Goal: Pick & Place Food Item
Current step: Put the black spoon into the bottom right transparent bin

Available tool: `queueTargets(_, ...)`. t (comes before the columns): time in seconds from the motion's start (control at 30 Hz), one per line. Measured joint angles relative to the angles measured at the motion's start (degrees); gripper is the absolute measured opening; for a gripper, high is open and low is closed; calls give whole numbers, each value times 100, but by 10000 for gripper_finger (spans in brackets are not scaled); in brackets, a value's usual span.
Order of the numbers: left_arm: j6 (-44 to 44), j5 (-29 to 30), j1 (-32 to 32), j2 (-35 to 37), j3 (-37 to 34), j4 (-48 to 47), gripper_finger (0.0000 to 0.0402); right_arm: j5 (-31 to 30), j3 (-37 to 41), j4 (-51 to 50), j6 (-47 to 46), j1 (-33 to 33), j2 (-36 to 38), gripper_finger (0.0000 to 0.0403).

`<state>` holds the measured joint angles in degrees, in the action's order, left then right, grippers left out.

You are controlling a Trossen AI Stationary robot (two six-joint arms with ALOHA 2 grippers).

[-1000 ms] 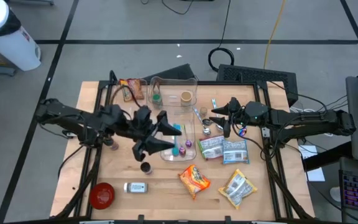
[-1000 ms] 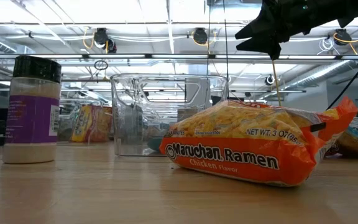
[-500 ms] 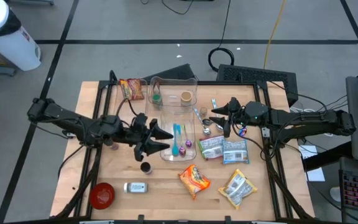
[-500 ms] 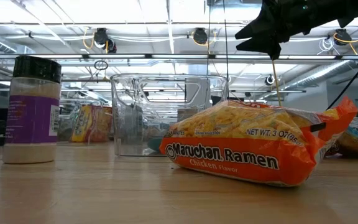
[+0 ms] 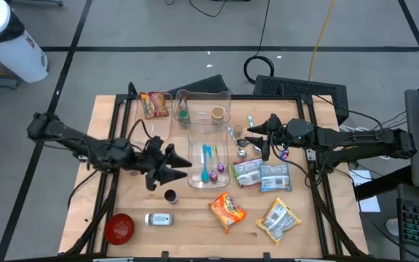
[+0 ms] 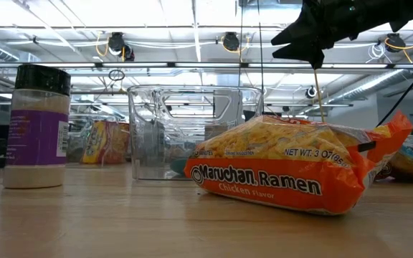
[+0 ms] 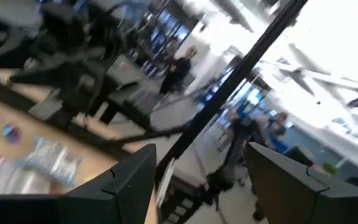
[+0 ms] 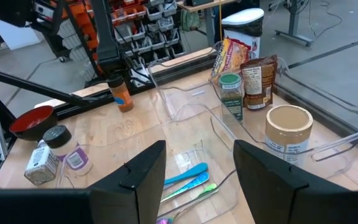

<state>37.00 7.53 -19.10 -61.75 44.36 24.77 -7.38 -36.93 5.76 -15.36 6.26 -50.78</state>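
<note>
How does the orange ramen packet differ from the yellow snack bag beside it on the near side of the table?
The ramen packet is orange with a red band and Maruchan Ramen printed on it; the yellow snack bag is yellow and silvery, its print unreadable. The ramen packet lies just below the clear bin, while the snack bag sits farther toward the right arm's side, below two pale packets. Both lie flat on the wooden table, untouched.
</note>
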Motion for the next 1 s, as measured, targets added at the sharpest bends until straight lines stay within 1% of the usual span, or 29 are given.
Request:
queueTargets(0.1,0,366,-246,205,-2,-369,255,0,0,-2,1,0,0,181)
queueTargets(0.2,-56,772,-381,233,5,-417,255,0,0,-4,0,0,0,181)
queueTargets(0.27,-109,933,-403,228,2,-337,255,0,0,-2,-1,2,0,181)
queueTargets(0.4,-86,1045,-302,174,5,-171,255,0,0,-2,1,0,0,181)
queueTargets(0.67,-44,1065,-104,89,2,-46,255,-2,0,2,-19,2,0,180)
queueTargets(0.8,-27,1065,-106,87,2,-45,255,-2,0,51,-648,2,0,180)
queueTargets(1.0,42,1060,-156,86,2,-58,255,-1,2,391,-1540,1,-2,180)
